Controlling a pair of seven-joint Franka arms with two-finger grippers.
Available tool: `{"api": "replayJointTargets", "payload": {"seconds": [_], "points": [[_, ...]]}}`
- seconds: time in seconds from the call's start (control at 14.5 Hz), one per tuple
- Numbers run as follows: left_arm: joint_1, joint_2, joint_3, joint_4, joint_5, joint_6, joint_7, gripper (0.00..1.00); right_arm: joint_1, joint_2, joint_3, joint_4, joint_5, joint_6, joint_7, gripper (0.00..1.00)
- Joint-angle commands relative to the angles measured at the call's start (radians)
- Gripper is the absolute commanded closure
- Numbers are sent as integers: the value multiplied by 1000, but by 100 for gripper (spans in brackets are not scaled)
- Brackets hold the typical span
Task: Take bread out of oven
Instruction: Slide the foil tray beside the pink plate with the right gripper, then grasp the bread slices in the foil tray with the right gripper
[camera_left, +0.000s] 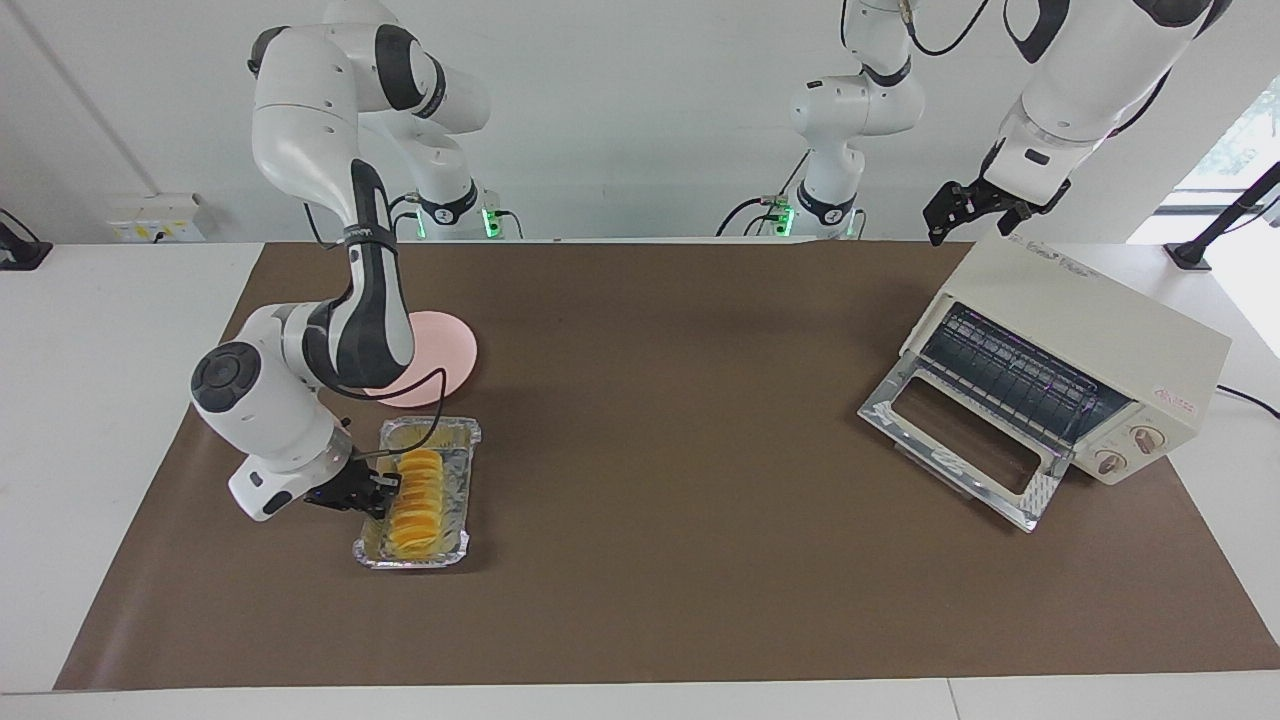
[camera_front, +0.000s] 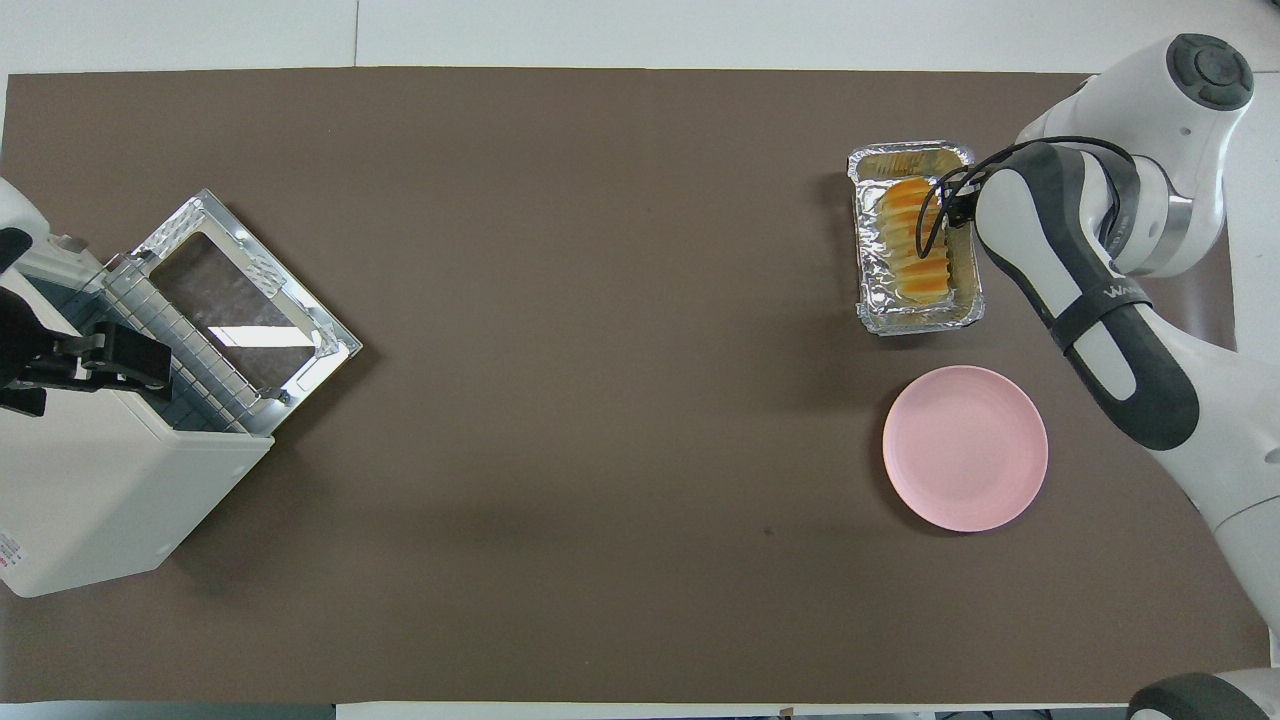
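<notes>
at the right arm's end of the brown mat (camera_left: 700, 560), the right gripper (camera_left: 375, 492) is clenched on the side rim of a silver foil tray (camera_left: 452, 500), its fingertips meeting at the tray's edge just beside the bread (camera_left: 418, 503). the yellow-orange ridged loaf lies lengthwise inside the tray, well apart from the oven (camera_left: 1075, 350), which stands at the left arm's end of the table. in the overhead view the tray (camera_front: 872, 290) sits farther from the robots than the round pink plate (camera_front: 965, 447), the two near each other but not touching, and the bread (camera_front: 912, 243) fills the middle of the tray with the right arm's dark forearm and a looped black cable reaching over the tray's edge. the right gripper itself is mostly hidden there under the arm's wrist. the oven (camera_front: 110, 470) has its glass drop-down door lowered flat toward the middle of the mat, the wire rack showing in the open mouth with nothing on it, and its two round knobs (camera_left: 1130, 450) face the facing camera. the left gripper (camera_left: 968, 208) waits in the air over the oven's top, at the corner nearer to the robots, its jaws released and spread wide, holding nothing. in the overhead view the left gripper (camera_front: 105, 360) shows as a dark shape over the oven's upper edge beside the rack. the plate (camera_left: 440, 350) is partly covered by the right arm in the facing view.
</notes>
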Motion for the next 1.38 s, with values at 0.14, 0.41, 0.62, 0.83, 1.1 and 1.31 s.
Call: {"api": "replayJointTargets", "payload": {"seconds": [0.14,0.41,0.62,0.83,1.1,1.31], "points": [[12,-27,-4,-28,-12,12,5,0,-15,-3,10,-42,3,63,-42,93],[12,-27,-4,-27,-12,14,5,0,-15,-18,8,-33,-39,24,-42,0],[12,-27,-4,-27,-12,12,5,0,-6,-53,7,-4,-79,-93,-40,0],[12,-27,-4,-28,-12,12,5,0,26,-60,5,56,-100,-195,-27,0],[12,-27,-4,-28,-12,13,5,0,104,-55,3,67,-152,-168,125,0],[12,-27,-4,-27,-12,12,5,0,109,-47,3,7,-168,-80,141,0]]}}
